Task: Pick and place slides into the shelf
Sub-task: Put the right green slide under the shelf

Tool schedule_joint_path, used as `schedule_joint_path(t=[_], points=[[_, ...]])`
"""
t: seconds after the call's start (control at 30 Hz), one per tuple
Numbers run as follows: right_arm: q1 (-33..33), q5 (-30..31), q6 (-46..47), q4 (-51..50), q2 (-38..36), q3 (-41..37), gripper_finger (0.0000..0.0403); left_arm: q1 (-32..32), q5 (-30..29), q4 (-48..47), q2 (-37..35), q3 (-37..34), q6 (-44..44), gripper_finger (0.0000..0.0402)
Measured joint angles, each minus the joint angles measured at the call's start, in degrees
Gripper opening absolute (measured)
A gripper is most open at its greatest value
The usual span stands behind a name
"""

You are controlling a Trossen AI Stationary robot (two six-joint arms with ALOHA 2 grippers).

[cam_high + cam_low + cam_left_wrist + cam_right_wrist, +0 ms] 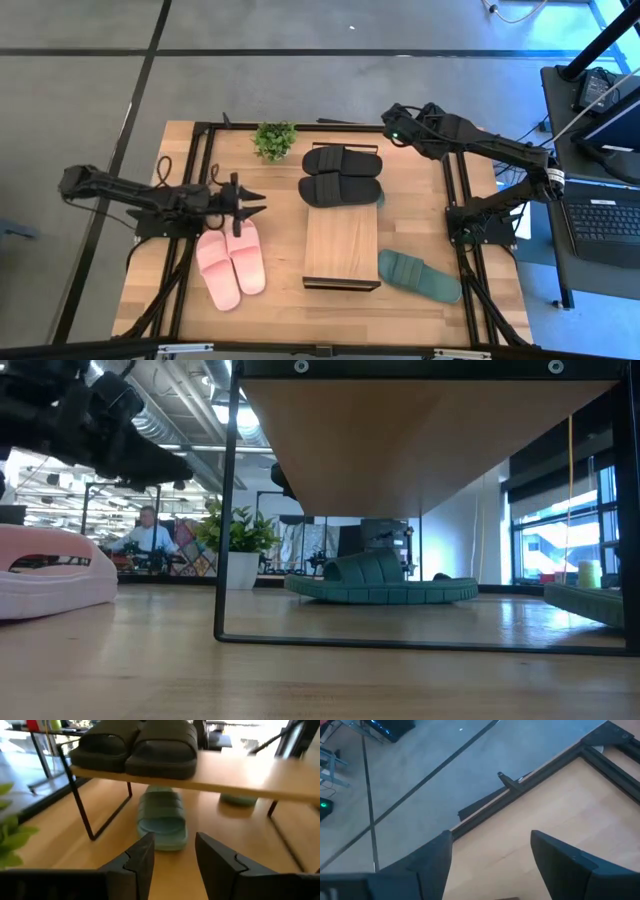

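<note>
Shelf (340, 245) holds black slides (342, 176); green slide (161, 817) underneath. Both arms' fingers spread, empty.

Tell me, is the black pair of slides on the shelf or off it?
On it. The black slides lie side by side on one end of the shelf.

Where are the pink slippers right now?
In the high view, the pale pink foam slides lie side by side on the table's left part, just below the open left gripper and left of the wooden-topped shelf.

Dark jointed arms, black cables, angular jaws
</note>
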Motion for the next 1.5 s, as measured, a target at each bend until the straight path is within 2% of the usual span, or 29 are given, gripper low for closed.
schedule_joint_path(t=[0.1, 0.43, 0.67, 0.93, 1.07, 1.27, 1.5], points=[[0.0, 0.0, 0.0, 0.0, 0.0, 0.0, 0.0268, -1.5, -1.6, 1.4, 6.2, 2.8, 5.2, 0.0134], [0.0, 0.0, -0.2, -0.1, 0.0, 0.0, 0.0268, -2.0, -1.5, 2.8, 26.7, 10.7, 19.1, 0.0134], [0.0, -0.2, -0.2, -3.1, 0.0, -0.1, 0.0268, -2.0, -2.0, 18.2, 40.1, 12.0, 24.3, 0.0133], [0.0, -0.2, -0.2, -6.8, 0.0, -0.1, 0.0268, -2.3, -4.4, 33.4, 52.7, 11.9, 24.0, 0.0133], [0.0, -0.2, -0.2, -6.9, 0.0, -0.1, 0.0268, -1.7, -4.8, 42.0, 58.5, 12.2, 19.3, 0.0133], [0.0, -0.2, -0.2, -6.9, 0.0, -0.1, 0.0268, -1.4, -4.9, 42.2, 66.2, 17.2, 12.2, 0.0127], [0.0, -0.2, -0.2, -8.7, 0.0, -0.1, 0.0268, -1.4, -5.6, 42.3, 72.1, 22.4, 11.2, 0.0105]])
